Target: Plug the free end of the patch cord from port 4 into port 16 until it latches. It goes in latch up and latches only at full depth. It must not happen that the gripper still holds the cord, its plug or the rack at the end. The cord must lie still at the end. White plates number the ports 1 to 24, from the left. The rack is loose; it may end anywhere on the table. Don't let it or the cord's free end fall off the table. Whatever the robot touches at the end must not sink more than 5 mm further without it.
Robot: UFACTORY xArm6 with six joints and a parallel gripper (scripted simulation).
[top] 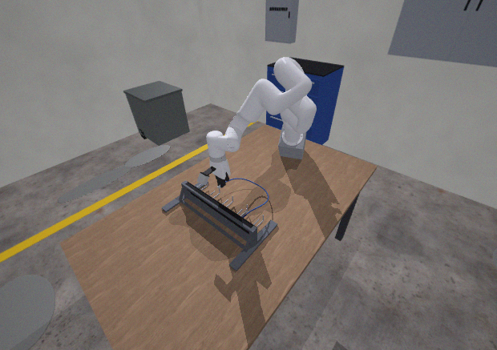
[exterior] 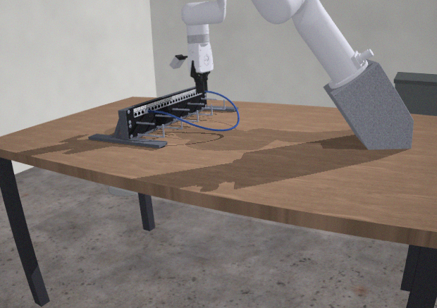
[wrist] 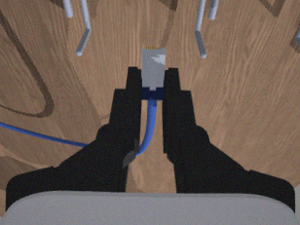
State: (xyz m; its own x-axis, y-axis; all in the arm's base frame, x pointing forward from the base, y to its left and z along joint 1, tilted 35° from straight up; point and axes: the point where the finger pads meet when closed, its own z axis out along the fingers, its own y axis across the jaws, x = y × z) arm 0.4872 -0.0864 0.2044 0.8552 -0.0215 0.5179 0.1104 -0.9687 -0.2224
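Note:
My gripper (top: 221, 184) (exterior: 201, 89) (wrist: 152, 86) is shut on the plug at the cord's free end. The clear plug (wrist: 153, 67) points away from the palm, gold contacts at its tip; its blue rear part is between the fingers. The blue patch cord (top: 267, 195) (exterior: 238, 117) (wrist: 44, 135) loops from the plug to a port near the rack's left end. The rack (top: 252, 237) (exterior: 122, 123) stands upright on its feet. My fingers are at its port side, towards the far right end. Port numbers are too small to read, and port 16 is outside the wrist view.
Grey wire cable guides (top: 263, 219) (exterior: 163, 130) (wrist: 201, 45) stick out from the rack's port side; in the wrist view, they flank the plug ahead on both sides. The wooden table (top: 160, 265) (exterior: 300, 187) extends past both rack feet.

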